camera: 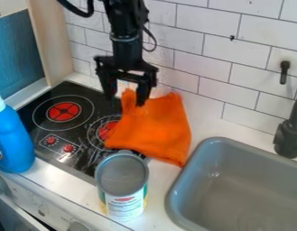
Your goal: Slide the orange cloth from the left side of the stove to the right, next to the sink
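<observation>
The gripper (125, 100) is hanging at upper left of centre, fingers spread around a raised corner of the orange cloth (155, 131). The cloth is lying at centre, overlapping the stove (49, 97) and counter (158, 177), behind a can (122, 173).

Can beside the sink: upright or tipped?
Upright: the can stands on the counter, its round grey top facing up.
</observation>
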Robot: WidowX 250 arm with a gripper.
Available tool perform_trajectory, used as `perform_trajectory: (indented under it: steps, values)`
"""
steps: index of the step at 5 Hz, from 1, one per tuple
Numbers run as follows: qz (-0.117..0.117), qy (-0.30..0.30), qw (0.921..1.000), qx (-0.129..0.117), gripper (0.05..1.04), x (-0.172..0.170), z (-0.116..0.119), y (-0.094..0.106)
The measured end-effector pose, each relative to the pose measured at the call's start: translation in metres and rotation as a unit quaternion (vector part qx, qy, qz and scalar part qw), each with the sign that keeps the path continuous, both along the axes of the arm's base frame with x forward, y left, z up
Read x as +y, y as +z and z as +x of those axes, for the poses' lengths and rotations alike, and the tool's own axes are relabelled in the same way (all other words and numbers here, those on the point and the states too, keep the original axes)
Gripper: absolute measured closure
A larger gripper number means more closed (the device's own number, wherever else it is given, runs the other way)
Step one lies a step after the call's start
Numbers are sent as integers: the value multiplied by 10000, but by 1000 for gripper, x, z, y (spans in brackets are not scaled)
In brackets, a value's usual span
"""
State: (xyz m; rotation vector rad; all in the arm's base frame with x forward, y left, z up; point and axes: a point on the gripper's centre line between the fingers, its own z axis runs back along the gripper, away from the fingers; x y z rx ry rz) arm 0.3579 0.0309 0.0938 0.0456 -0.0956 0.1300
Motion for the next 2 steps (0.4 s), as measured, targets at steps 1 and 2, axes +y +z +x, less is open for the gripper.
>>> perform_trajectory:
  steps: [1, 2]
  values:
    - [-23, -135, 9997, 214, 83, 2, -5, 5]
    - [-6, -265, 9995, 175, 83, 2, -14, 22]
